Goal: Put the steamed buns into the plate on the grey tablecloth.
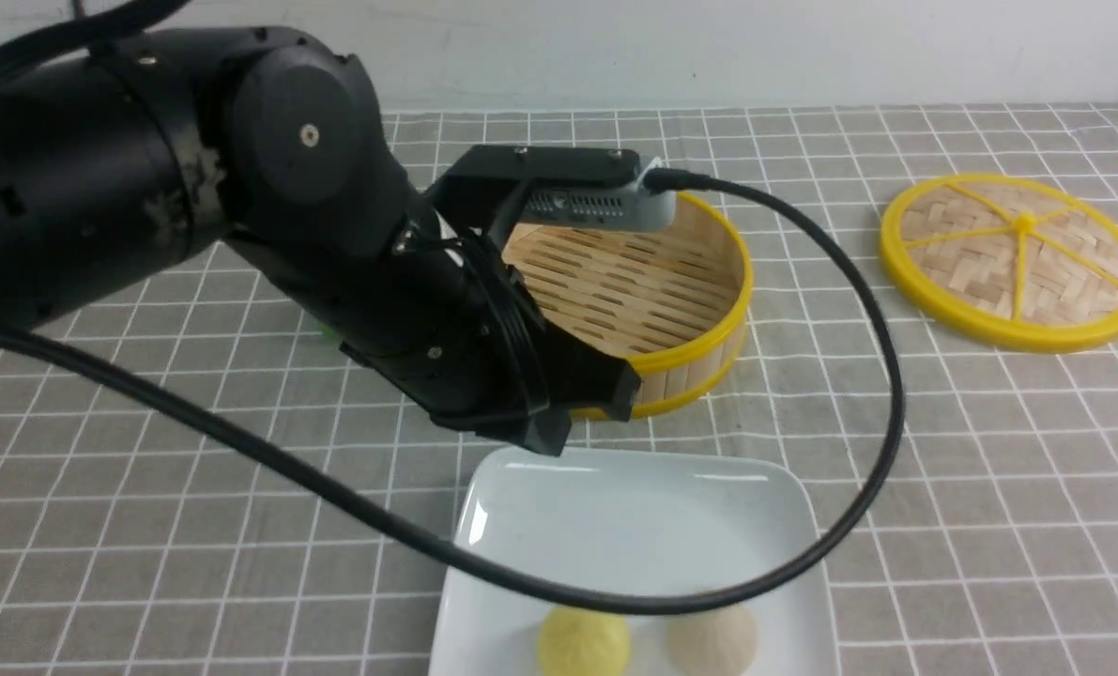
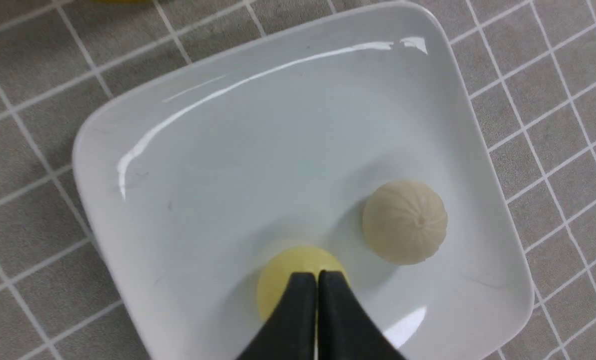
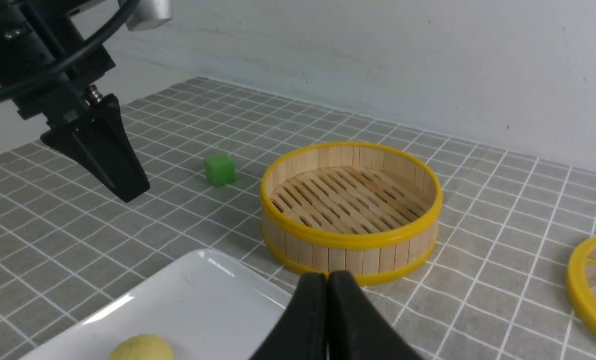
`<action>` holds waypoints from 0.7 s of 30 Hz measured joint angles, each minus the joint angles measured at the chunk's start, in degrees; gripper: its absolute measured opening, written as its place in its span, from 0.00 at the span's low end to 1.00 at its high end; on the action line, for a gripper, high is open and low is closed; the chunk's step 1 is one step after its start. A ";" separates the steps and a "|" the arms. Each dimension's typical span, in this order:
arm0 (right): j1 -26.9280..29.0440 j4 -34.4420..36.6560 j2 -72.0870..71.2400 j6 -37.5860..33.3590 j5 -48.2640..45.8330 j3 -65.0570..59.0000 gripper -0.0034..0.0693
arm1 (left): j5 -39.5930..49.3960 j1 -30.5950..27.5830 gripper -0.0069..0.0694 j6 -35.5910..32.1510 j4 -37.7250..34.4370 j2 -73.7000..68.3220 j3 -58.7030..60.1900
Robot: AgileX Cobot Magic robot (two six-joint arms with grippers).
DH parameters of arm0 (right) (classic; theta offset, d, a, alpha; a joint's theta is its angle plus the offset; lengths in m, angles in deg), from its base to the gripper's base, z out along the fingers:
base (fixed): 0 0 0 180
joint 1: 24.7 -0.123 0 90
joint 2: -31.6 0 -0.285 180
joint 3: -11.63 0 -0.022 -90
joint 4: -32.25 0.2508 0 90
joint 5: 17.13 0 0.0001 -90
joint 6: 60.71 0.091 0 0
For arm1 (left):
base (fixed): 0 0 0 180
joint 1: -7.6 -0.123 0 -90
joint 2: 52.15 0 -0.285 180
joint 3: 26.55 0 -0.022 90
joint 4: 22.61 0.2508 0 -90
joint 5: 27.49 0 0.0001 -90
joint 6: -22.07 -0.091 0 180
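Though right wrist view misses it, the beige bun (image 2: 404, 222) sits plated.

An open bamboo steamer basket (image 1: 744, 282), round and yellow-rimmed, is sitting upright with its slatted floor showing. A round woven lid (image 1: 1016, 260), ringed in yellow with yellow spokes meeting at a small centre knob, is lying flat well apart from the basket, off to its right as seen from the front. A small green cube (image 3: 219, 169) is resting near the basket on its opposite, left side, touching neither of them. A plain pale wall (image 1: 709, 47) is running along behind all three.
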 joint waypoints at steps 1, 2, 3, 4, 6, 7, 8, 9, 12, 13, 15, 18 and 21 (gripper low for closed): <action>0.00 -0.27 0.01 -0.05 0.39 -0.20 0.08 | -0.07 0.00 0.10 0.00 0.35 0.35 0.00; 0.00 -0.38 -0.06 -0.05 0.45 -0.37 0.08 | -0.07 0.00 0.09 0.00 0.88 0.72 0.00; 0.00 -0.38 -0.06 -0.05 0.40 -0.44 0.08 | -0.07 0.00 0.09 0.00 1.05 0.88 0.00; 0.00 -0.42 -0.06 -0.05 0.39 -0.43 0.08 | -0.07 0.00 0.09 0.00 1.35 0.91 0.00; 0.00 -0.42 -0.06 -0.05 0.39 -0.43 0.09 | -0.12 0.00 0.09 0.05 1.72 0.94 0.00; 0.00 -0.42 -0.06 -0.05 0.39 -0.43 0.09 | -0.19 0.00 0.09 0.05 1.96 0.94 0.00; 0.00 -0.42 -0.06 -0.05 0.39 -0.43 0.09 | -0.25 0.00 0.09 0.05 2.00 0.94 0.00; 0.00 -0.42 -0.06 -0.05 0.39 -0.43 0.09 | -0.57 0.00 0.09 0.10 2.17 0.94 0.00; 0.00 -0.58 -0.06 -0.05 0.39 -0.43 0.09 | -1.31 0.00 0.09 0.15 2.29 0.94 0.00; 0.00 -0.58 -0.06 -0.05 0.39 -0.43 0.09 | -1.31 0.00 0.09 0.15 2.34 0.94 0.00; 0.00 -0.58 -0.06 -0.05 0.39 -0.43 0.09 | -1.31 0.00 0.09 0.15 2.39 0.94 0.00; 0.00 -0.58 -0.06 -0.05 0.65 -1.14 0.09 | -1.31 0.00 0.09 0.15 2.45 0.94 0.00; 0.21 0.29 -0.43 -0.05 0.70 -3.20 0.09 | -1.31 0.00 0.09 0.17 2.85 0.94 0.00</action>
